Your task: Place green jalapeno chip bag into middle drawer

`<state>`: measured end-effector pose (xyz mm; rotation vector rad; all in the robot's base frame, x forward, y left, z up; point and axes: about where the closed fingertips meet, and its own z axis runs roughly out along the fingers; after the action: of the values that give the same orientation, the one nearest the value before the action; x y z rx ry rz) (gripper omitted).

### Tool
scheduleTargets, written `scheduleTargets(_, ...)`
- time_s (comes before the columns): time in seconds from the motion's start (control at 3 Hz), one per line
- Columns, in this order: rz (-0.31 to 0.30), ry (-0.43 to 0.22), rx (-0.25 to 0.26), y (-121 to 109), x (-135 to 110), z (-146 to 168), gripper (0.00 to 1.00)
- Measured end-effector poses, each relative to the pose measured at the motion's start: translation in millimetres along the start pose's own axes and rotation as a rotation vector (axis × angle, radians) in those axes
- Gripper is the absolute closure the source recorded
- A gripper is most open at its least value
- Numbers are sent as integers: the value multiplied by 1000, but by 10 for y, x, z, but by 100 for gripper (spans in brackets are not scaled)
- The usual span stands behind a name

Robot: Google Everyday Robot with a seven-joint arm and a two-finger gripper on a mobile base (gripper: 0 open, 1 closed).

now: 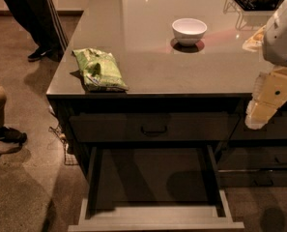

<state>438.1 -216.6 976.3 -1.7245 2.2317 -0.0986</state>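
The scene was dim and warm. A pale glare lay on the far part of the desk (148,13), and the white bowl (189,30) cast a dark shadow. The claw (256,121), at the right edge below the desk top, stood brightly lit. A round shadow lay in the middle drawer (155,220).

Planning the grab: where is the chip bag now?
The chip bag lies front-left on the countertop, left of the white bowl; the gripper hangs at the far right.
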Motion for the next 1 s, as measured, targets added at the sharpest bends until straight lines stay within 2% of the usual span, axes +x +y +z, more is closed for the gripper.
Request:
scheduleTargets(0.33, 2, -9, 5, -21, -31, 9, 0)
scheduleTargets(0.67, 23, -97, 55, -234, -350, 98, 0)
scheduleTargets(1.0, 78, -289, 114, -675, -1006, 291, 0)
